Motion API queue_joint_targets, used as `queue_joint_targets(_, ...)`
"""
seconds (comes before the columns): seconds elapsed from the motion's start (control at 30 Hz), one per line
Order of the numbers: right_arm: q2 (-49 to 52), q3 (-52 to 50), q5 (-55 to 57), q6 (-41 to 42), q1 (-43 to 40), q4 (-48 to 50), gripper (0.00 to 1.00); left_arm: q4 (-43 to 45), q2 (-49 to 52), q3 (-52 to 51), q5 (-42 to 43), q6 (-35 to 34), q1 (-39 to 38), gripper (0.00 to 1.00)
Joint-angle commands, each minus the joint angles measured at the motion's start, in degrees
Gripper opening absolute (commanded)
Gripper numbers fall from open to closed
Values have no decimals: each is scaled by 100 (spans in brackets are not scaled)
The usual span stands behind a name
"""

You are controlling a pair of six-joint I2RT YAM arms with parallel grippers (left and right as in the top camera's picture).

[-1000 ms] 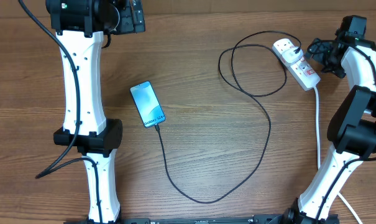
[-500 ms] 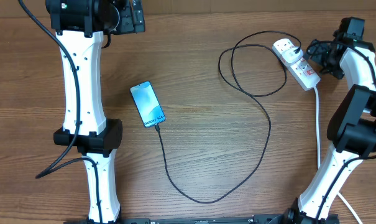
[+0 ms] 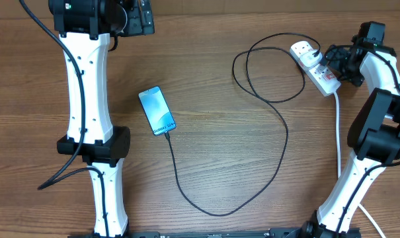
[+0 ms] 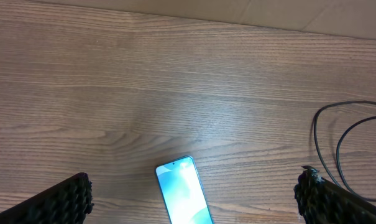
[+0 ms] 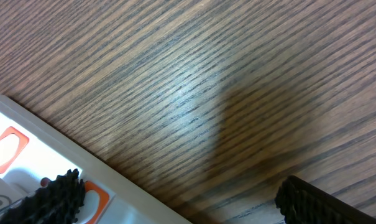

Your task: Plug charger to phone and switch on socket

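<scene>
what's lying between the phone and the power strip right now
Only the black charger cable, which loops over the bare wooden table between the phone and the power strip. The overhead view shows it.

The phone (image 3: 157,111) is showing a short line of dark lettering on its cyan-blue screen, near one short end. In the overhead view it is appearing too small to read with certainty.
</scene>
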Motion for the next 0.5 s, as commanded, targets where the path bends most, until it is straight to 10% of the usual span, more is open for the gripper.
queue_joint_targets(0.0,146,-44,-103,-70,94,-236,100,-13,-2,33,48,70,31,100)
queue_joint_targets(0.47,149,-44,-105,-66,96,-640,100,-13,-2,33,48,70,31,100)
